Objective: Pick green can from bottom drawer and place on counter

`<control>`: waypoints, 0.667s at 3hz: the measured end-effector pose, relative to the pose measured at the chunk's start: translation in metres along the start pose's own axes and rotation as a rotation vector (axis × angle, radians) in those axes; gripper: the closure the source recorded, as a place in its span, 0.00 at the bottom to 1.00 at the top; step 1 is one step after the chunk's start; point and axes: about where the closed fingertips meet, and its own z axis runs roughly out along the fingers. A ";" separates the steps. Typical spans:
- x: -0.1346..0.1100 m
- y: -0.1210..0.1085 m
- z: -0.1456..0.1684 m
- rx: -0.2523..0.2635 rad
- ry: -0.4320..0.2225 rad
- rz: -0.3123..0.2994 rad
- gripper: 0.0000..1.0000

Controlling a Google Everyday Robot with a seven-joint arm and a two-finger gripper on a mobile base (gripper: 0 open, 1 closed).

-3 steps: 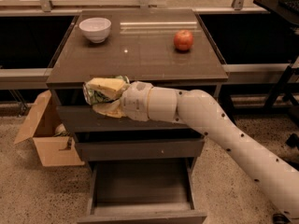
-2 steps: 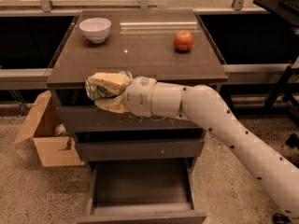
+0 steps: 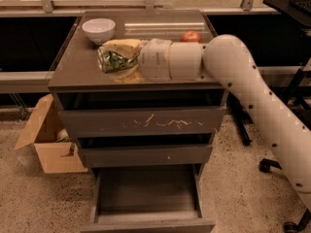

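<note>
Green can (image 3: 114,60), clamped in the gripper's (image 3: 112,60) jaws, hangs over the bench (image 3: 73,71); placing likely calls for lowering and release.

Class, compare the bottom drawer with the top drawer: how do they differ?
The bottom drawer is pulled out; the top drawer is pushed in. The top drawer's front is scratched; the bottom drawer's is plain. Both are grey-brown. The gripper, over the counter, grips the green can.
</note>
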 end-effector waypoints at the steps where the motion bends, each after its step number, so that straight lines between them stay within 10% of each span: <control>1: 0.031 -0.016 0.003 -0.047 -0.010 0.049 1.00; 2: 0.086 -0.017 0.011 -0.074 -0.001 0.146 0.97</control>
